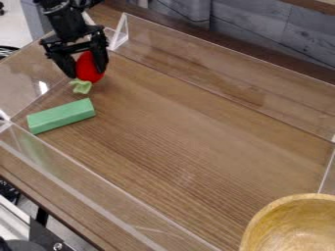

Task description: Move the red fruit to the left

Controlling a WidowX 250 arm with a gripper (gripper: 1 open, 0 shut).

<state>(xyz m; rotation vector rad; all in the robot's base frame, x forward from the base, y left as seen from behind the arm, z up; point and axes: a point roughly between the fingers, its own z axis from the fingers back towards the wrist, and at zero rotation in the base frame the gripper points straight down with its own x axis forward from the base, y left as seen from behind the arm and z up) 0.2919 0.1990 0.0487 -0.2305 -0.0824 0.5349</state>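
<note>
The red fruit [88,66] is a glossy red oval near the back left corner of the clear-walled box. Its pale green stem piece [82,86] points down toward the wooden floor. My black gripper [82,72] comes down from above and straddles the fruit, one finger on each side. The jaws stand wide open. Whether the fingers [62,61] touch the fruit I cannot tell.
A flat green rectangular block [62,116] lies on the wooden floor just in front of the fruit. Clear acrylic walls [26,74] ring the box, with the left wall close beside my gripper. A wooden bowl [295,225] sits at the bottom right corner.
</note>
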